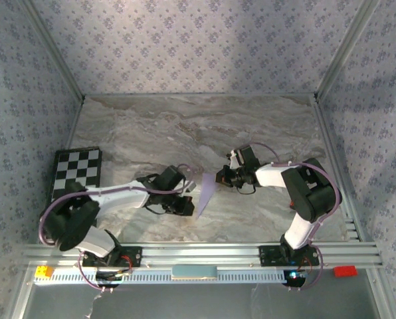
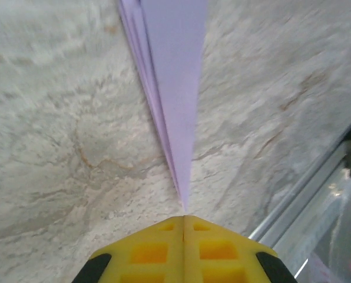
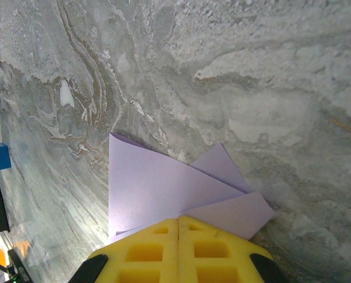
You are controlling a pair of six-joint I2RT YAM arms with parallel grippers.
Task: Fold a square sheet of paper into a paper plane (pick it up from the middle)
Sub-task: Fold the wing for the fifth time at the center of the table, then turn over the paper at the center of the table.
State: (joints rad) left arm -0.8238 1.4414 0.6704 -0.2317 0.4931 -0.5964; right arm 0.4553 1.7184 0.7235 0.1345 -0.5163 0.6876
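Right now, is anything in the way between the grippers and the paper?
No, nothing visible. The left gripper is shut beside the pointed end of the paper, and the right gripper is shut on its wider part.

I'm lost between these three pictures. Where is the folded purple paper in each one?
Top view: the folded lilac paper is just below the picture's centre.
Left wrist view: the paper, a narrow strip from top centre to bottom middle.
Right wrist view: the paper fans out, lower centre.
Shared landmark: the grey marbled tabletop.
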